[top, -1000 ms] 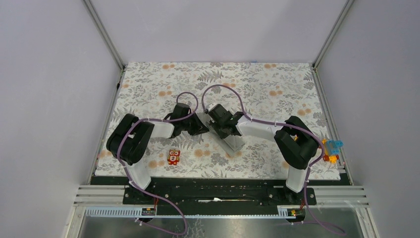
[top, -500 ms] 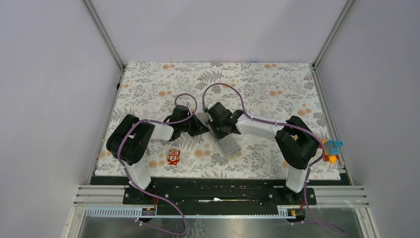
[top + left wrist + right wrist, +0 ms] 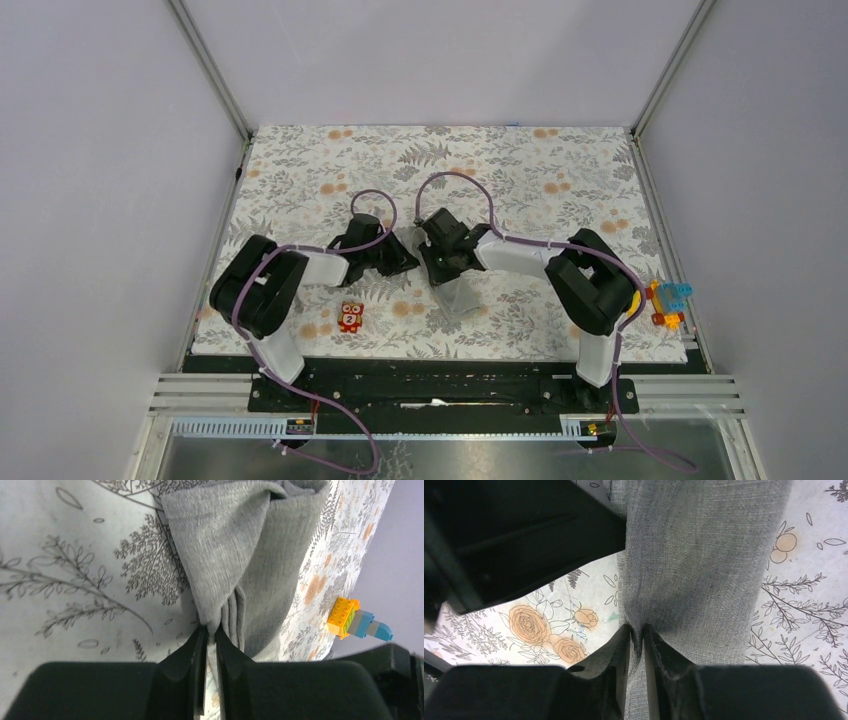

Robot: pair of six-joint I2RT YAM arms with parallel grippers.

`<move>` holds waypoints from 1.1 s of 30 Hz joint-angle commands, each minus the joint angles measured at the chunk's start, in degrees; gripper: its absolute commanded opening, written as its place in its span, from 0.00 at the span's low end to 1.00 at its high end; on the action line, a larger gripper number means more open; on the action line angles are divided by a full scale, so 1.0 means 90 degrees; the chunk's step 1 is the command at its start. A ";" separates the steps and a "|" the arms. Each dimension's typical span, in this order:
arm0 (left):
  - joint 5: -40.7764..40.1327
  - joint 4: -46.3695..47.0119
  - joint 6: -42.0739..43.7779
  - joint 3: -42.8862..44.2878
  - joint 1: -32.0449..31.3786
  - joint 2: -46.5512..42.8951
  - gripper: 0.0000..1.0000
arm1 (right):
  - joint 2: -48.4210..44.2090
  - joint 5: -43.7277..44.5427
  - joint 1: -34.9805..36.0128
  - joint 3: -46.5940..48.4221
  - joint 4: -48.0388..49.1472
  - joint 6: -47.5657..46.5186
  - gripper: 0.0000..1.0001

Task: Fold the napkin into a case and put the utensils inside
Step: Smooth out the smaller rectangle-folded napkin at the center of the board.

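Grey cloth, the napkin (image 3: 462, 297), is gathered into a narrow layered band near the middle of the floral table cover (image 3: 520, 170), and both tools have hold of it. The left gripper (image 3: 210, 632) has its jaws drawn almost together on a bunched wad of several layers. The right gripper (image 3: 638, 630) nips a fold with only the cloth's thickness between its jaws. Risks, as judged: each pinch is shallow, at the very fingertips, so a layer could slip free and the folds spill open. The two heads are close enough to knock together, and opposed pulls could drag the band askew. From above, the band trails toward 6 o'clock of the right gripper, with the left gripper just beside it at 9 o'clock. Utensils are not in view. A red toy figure (image 3: 350, 317) lies at 7 o'clock of the left gripper. A yellow-and-blue brick toy (image 3: 668, 300) sits at the cover's 3 o'clock edge, well apart from the cloth.
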 commanded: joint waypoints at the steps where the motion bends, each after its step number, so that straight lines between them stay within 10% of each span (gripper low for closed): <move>1: -0.0340 -0.0973 0.0709 -0.0208 0.0082 -0.0715 0.21 | 0.0076 -0.0307 -0.0239 -0.0276 0.0240 0.0246 0.26; 8: 0.0115 -0.1836 0.1131 0.0183 0.0459 -0.1520 0.19 | -0.0048 -0.0484 -0.0338 -0.0443 0.0399 0.0230 0.33; 23: 0.1098 -0.0584 0.0731 0.1486 0.0326 0.0860 0.00 | -0.0501 -0.0271 -0.0309 -0.0712 0.0706 0.0118 0.38; 33: 0.1037 -0.0489 0.0924 0.0893 0.0598 0.0990 0.00 | -0.0641 0.1313 0.0448 -0.0490 0.0876 -0.1188 0.66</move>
